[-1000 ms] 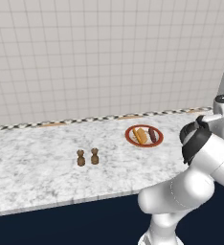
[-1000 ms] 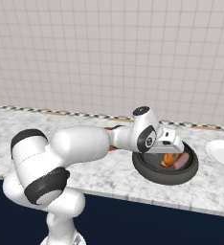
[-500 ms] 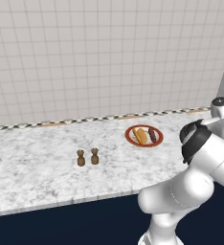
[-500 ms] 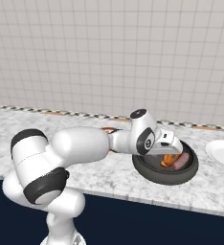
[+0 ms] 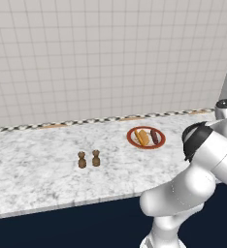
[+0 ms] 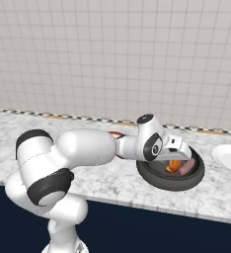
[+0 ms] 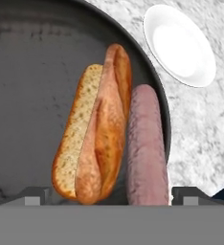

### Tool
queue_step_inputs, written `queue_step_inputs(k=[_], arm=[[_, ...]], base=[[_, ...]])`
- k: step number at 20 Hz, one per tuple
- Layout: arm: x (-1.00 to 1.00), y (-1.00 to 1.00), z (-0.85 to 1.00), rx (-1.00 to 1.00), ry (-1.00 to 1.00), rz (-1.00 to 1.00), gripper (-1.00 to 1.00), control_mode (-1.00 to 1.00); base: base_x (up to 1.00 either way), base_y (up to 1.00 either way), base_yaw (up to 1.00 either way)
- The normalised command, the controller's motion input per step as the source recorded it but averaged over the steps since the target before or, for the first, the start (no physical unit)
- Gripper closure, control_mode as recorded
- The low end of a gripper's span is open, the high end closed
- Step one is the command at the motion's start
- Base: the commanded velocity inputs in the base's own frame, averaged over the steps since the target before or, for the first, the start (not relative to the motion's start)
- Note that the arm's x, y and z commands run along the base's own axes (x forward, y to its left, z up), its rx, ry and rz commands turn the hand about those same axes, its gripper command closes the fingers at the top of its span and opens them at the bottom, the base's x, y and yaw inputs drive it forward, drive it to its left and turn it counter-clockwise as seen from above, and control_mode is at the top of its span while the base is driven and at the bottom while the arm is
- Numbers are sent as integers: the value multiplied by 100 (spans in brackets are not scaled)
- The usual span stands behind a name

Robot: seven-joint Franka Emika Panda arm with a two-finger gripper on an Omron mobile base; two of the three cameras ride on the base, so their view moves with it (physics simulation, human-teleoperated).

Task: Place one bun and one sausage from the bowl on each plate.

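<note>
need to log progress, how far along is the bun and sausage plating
About half done. The red-rimmed plate already carries a bun and a sausage. In hand: the open gripper hangs over the bowl, jaws spread wide over the remaining bun and sausage, neither yet grasped. Left: both still have to go onto the white plate, which is bare.

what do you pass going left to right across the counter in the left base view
Two small brown shakers → red-rimmed plate with a bun, then a sausage on it → the robot's arm.
</note>
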Motion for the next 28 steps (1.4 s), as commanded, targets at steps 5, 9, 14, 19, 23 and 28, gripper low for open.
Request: queue_step_inputs(k=[5,9,14,19,23,28], arm=[[0,3,-10,-5,0,0,-100,-100],[5,0,-10,0,0,0,-100,-100],[13,0,-7,0,0,0,-100,-100],[16,0,-7,0,0,0,-100,-100],[1,0,-15,0,0,0,-100,-100],[0,0,0,0,-1,0,-100,-100]], base=[[0,0,0],[0,0,0],[0,0,0],[0,0,0],[0,0,0],[0,0,0]])
